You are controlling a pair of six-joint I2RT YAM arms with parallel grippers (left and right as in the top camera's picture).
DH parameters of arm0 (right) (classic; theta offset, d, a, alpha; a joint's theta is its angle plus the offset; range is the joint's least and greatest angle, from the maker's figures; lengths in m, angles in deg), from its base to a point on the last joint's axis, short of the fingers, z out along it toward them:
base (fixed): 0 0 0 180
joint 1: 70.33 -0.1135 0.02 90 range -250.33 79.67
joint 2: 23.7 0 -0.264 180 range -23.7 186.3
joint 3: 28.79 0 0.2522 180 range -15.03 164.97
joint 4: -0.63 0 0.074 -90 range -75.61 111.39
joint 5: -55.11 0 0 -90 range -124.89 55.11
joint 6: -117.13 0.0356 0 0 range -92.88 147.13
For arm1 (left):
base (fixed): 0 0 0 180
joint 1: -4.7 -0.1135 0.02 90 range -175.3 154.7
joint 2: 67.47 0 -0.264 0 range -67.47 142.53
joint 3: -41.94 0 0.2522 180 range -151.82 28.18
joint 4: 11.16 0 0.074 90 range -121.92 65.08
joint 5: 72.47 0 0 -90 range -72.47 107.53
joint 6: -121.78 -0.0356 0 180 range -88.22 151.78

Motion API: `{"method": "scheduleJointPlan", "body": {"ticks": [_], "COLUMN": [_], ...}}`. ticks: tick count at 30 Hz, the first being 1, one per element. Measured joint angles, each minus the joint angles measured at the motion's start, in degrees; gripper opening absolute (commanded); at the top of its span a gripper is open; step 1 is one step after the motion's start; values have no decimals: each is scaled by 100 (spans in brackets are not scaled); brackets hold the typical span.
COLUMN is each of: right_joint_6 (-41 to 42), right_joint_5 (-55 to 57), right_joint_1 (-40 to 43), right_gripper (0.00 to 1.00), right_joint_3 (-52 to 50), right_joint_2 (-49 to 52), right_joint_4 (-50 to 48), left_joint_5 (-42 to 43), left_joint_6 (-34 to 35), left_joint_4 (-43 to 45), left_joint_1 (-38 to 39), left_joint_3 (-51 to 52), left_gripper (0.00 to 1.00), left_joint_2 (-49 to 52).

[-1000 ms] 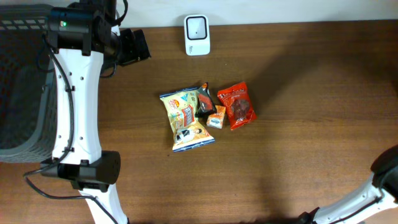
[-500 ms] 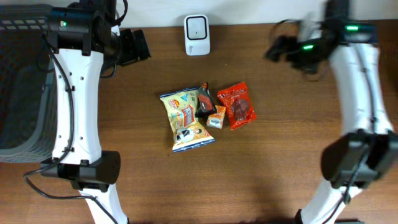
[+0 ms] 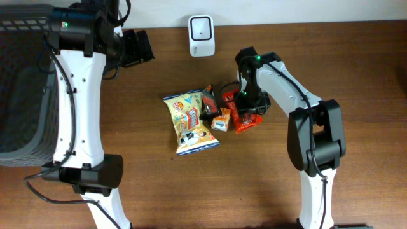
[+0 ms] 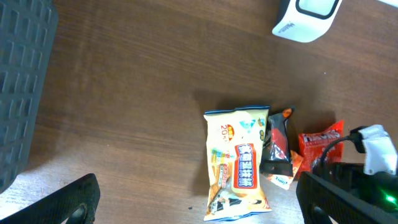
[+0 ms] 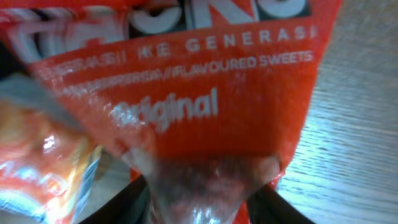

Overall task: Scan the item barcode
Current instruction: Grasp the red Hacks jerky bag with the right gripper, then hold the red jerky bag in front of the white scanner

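Note:
A red sweets packet (image 3: 245, 123) (image 5: 186, 93) lies at the right of a small pile in the middle of the table. My right gripper (image 3: 249, 105) (image 5: 199, 200) is down on it, and the packet's clear window sits pinched between the two dark fingers (image 5: 134, 199). A white barcode scanner (image 3: 201, 35) (image 4: 308, 15) stands at the table's far edge. My left gripper (image 3: 137, 48) (image 4: 208, 202) hovers high at the back left, open and holding nothing, looking down on the pile and the red packet (image 4: 317, 140).
Beside the red packet lie a yellow snack bag (image 3: 189, 121) (image 4: 239, 165), a dark packet (image 3: 210, 102) and a small orange box (image 3: 221, 121). A dark mesh basket (image 3: 19, 95) (image 4: 18, 74) stands on the table's left end.
My right arm swung in from the right, came down on the pile and closed its jaws around the red packet. The left arm has not moved.

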Motion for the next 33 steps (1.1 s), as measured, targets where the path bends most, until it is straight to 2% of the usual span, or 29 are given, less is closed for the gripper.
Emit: {"method": "scheduleJointPlan", "body": {"ticks": [2, 4, 8, 12, 14, 18, 22, 25, 29, 33], "right_joint_6": [83, 96, 400, 824, 927, 997, 1220, 1373, 1403, 1403], "right_joint_5": [-46, -94, -79, -57, -173, -522, -116, 433, 852, 1082], "right_joint_1": [0, 0, 0, 0, 0, -28, -225, -492, -673, -675], "right_gripper": [7, 4, 4, 4, 4, 4, 4, 4, 4, 4], "right_joint_3": [-44, -44, 315, 1425, 1814, 1823, 1827, 1827, 1827, 1827], "right_joint_2": [-24, -59, -24, 96, 96, 116, 197, 743, 1445, 1569], "right_joint_4": [-96, -129, -264, -595, -1423, -3906, -5224, -6168, -6745, -6889], "left_joint_5": [0, 0, 0, 0, -2, 0, 0, -2, -2, -2], "left_joint_6": [0, 0, 0, 0, 0, 2, 2, 0, 0, 0], "left_joint_4": [0, -2, 0, 0, 0, 7, 2, -4, 0, 0], "left_joint_1": [0, 0, 0, 0, 0, 0, 0, 0, 0, 0], "left_joint_3": [0, 0, 0, 0, 0, -2, 0, 0, -2, 0], "left_gripper": [99, 99, 99, 99, 99, 99, 99, 99, 99, 99], "left_joint_2": [0, 0, 0, 0, 0, -2, -2, -2, -2, -2]}}
